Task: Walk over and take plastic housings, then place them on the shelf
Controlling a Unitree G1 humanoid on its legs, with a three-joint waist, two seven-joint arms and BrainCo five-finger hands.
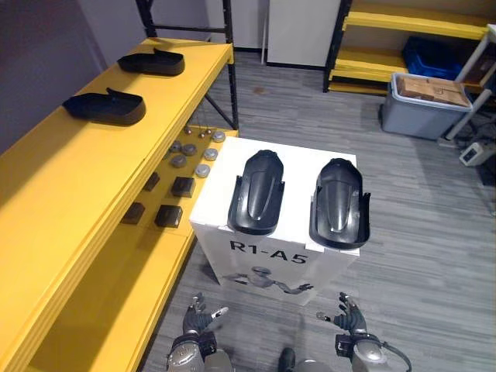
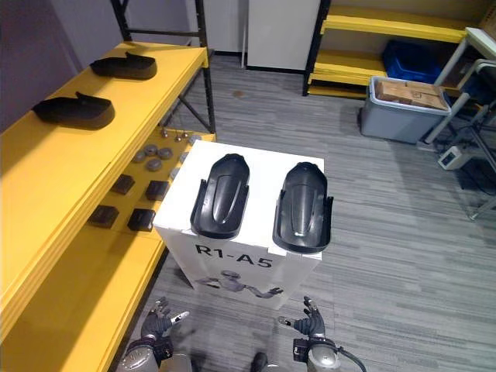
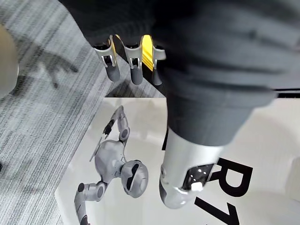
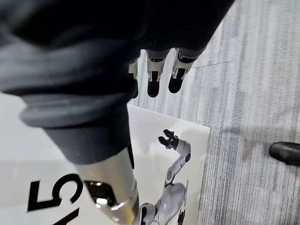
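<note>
Now both hands sit low before the white printed cardboard box point(image 1: 296, 172), apart from it. Left hand point(image 1: 197, 318) and right hand point(image 1: 350, 319) are relaxed, fingers spread, grasping nothing. On the box top, side by side and not touching, lie the left black elongated plastic housing point(image 1: 258, 191) and the right black elongated plastic housing point(image 1: 339, 202). The near shelf housing point(image 1: 105, 107) and far shelf housing point(image 1: 152, 61) rest atop the yellow metal shelf point(image 1: 70, 178). Grey round discs point(image 1: 190, 151) and dark square blocks point(image 1: 169, 215) lie on the lower tier.
</note>
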